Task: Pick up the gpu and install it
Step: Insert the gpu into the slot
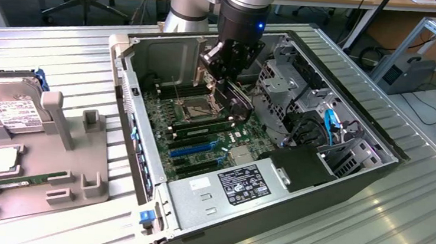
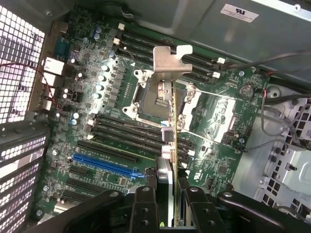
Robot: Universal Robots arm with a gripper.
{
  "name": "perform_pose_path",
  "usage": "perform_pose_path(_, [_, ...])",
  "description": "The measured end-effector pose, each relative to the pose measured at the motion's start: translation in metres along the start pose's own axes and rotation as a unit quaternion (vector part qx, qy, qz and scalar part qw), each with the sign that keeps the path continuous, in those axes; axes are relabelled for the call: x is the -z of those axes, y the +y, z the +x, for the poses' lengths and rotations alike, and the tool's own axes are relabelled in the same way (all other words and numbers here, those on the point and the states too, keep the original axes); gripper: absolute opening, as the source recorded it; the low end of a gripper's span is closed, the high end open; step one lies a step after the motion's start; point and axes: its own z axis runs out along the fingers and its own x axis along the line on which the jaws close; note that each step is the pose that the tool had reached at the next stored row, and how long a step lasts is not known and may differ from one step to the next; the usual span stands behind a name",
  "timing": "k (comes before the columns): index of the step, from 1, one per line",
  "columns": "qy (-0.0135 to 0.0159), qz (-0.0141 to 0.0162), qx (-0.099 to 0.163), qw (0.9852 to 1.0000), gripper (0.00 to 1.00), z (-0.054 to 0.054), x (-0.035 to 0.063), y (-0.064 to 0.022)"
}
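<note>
end effector [image 2: 170, 196] pinching gpu [image 2: 167, 68] edge-on, above the cpu socket [image 2: 148, 97], not over the blue slot [image 2: 104, 165]. best kept vertical, edge parallel to slot, no tilt when seating.

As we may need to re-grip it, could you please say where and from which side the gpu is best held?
Probably across its flat faces near the top edge, from above, as the gripper holds it: the gpu hangs edge-on over the motherboard, so its lower edge and silver end bracket are left free.
</note>
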Motion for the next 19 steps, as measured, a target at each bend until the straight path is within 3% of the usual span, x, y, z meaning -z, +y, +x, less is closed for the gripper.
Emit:
perform_pose_path(9, [-0.0011, -0.0009, 0.032, 0.9995, 0.27, 0.0000, 0.0000, 0.0000])
perform_pose_path(19, [-0.0026, -0.0022, 0.079, 0.9968, 0.27, 0.0000, 0.0000, 0.0000])
